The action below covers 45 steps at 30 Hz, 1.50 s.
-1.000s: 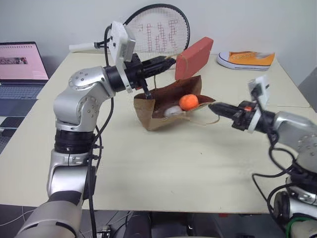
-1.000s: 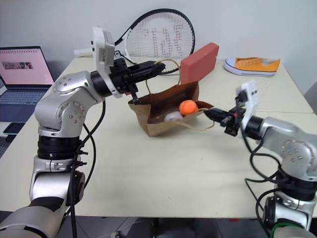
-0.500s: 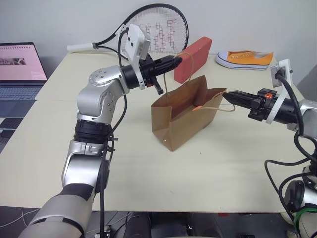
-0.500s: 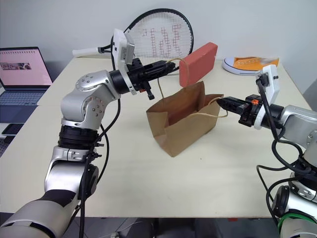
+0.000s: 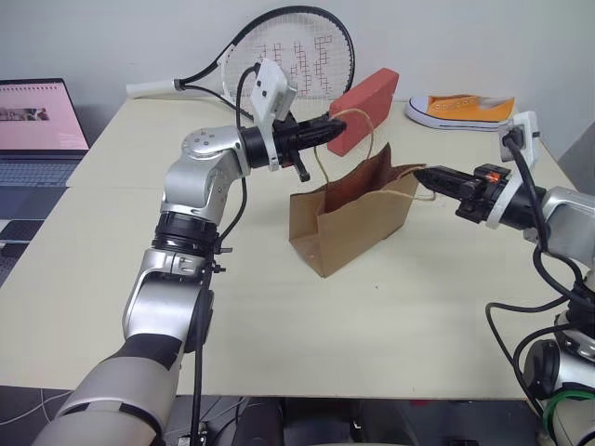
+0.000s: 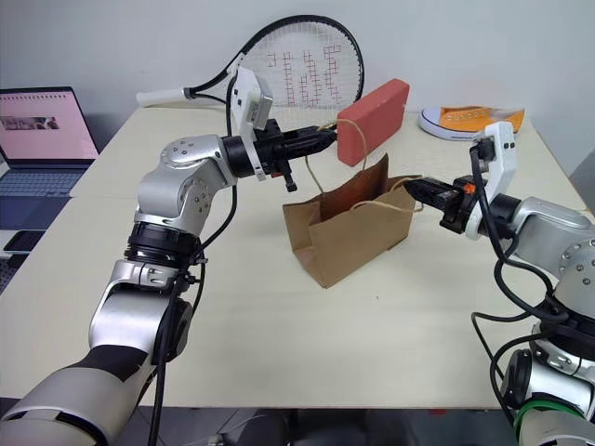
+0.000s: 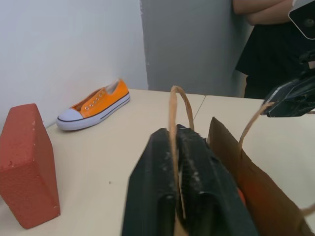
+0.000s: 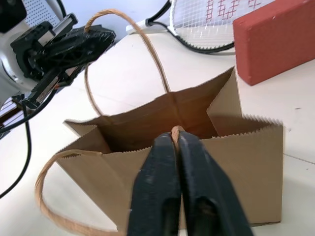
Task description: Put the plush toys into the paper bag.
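Observation:
The brown paper bag (image 5: 349,218) stands upright in the middle of the table, mouth up. My left gripper (image 5: 333,130) is above its far rim, shut on one twisted loop handle (image 7: 172,105), whose strand runs between the fingers. From the right, my right gripper (image 5: 418,176) is at the near rim, shut on the other handle (image 8: 64,162). The bag's walls hide the plush toys in the head views. A small orange patch (image 7: 240,195) shows inside the bag in the left wrist view.
A red block (image 5: 364,98), a tennis racket (image 5: 297,56) and an orange sneaker (image 5: 460,110) lie at the back of the table. A laptop (image 5: 37,125) sits off to the left. A person in dark clothes (image 7: 266,44) stands beyond the table.
The bag went from lying tipped, with the orange and white toys showing at its mouth, to standing upright. Both grippers kept hold of the handles. The left gripper moved right and slightly down.

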### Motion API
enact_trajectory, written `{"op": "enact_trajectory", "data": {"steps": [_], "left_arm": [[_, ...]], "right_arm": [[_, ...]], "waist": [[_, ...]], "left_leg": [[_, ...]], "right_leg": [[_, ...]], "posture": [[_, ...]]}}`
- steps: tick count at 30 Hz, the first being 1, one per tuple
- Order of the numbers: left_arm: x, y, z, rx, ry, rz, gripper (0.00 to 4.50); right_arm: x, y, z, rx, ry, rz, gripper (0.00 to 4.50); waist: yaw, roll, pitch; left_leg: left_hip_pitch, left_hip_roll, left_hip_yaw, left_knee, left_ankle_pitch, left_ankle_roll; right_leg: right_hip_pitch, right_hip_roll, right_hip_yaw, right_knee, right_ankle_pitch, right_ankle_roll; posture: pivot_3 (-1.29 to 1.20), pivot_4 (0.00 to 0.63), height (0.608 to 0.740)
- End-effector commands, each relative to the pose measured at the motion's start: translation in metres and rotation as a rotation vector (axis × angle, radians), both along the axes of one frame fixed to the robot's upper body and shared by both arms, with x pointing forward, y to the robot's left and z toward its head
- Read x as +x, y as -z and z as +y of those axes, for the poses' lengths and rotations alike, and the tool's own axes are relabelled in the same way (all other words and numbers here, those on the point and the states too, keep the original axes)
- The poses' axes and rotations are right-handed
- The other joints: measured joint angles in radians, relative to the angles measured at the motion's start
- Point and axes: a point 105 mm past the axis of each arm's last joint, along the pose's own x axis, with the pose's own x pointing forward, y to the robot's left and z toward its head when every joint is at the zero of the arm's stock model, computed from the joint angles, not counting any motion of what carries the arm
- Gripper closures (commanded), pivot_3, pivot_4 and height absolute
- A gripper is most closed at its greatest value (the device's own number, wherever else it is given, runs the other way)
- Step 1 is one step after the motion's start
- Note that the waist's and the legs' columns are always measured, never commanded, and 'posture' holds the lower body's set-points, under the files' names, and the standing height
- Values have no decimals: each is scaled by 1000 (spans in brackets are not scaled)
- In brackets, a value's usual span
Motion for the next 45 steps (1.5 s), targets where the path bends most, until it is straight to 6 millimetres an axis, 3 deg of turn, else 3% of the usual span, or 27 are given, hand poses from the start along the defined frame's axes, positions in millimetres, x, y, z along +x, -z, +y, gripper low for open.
{"op": "enact_trajectory", "data": {"steps": [1,9,11,15,18,21,27,32,37,45], "left_arm": [[-11,-20,8,-13,24,-66,2979],[-28,-16,51,-31,-47,-21,479],[-32,-13,62,-51,-76,-2,51],[-47,4,81,-49,-106,49,51],[-64,15,90,-62,-108,103,51],[-79,29,95,-74,-109,147,51],[-87,60,77,-76,-116,204,51],[-71,75,64,-71,-127,212,51],[-58,74,58,-103,-114,200,51],[-68,73,50,-117,4,243,51]], "right_arm": [[-1,-17,-3,15,8,-66,2814],[-9,-34,-15,-20,1,-119,5],[-11,-37,-22,-53,6,-136,0],[-26,-43,-28,-218,-55,-240,0],[-43,-36,-25,-374,-171,-296,0],[-57,-32,-18,-420,-271,-343,0],[-77,-16,4,-427,-437,-334,0],[-81,-14,14,-386,-495,-305,0],[-84,-14,17,-369,-515,-283,0],[-86,-15,14,-351,-501,-258,0]], "waist": [[-2,0,0],[-8,1,0],[-8,1,0],[-3,1,0],[-2,0,0],[-2,0,0],[1,0,0],[4,0,0],[4,0,0],[2,0,0]], "left_leg": [[0,0,0,0,0,0],[1,0,0,-1,0,0],[0,0,0,0,0,0],[0,0,0,0,0,0],[0,0,0,-1,0,0],[1,1,1,0,0,0],[3,1,1,2,0,0],[1,0,1,3,0,0],[1,0,1,3,0,0],[1,0,1,2,0,0]], "right_leg": [[0,0,0,0,0,0],[0,0,0,1,0,0],[0,0,0,0,0,0],[0,0,0,-1,0,0],[0,0,0,0,-1,0],[0,0,0,0,-1,0],[2,0,0,0,-3,-4],[2,0,1,0,-3,-5],[2,0,1,0,-3,-5],[1,0,1,0,-2,-3]], "posture": [[0,150,740],[0,150,740],[0,150,740],[0,150,740],[0,150,740],[0,150,740],[0,150,740],[0,150,740],[0,150,740],[0,150,740]]}}
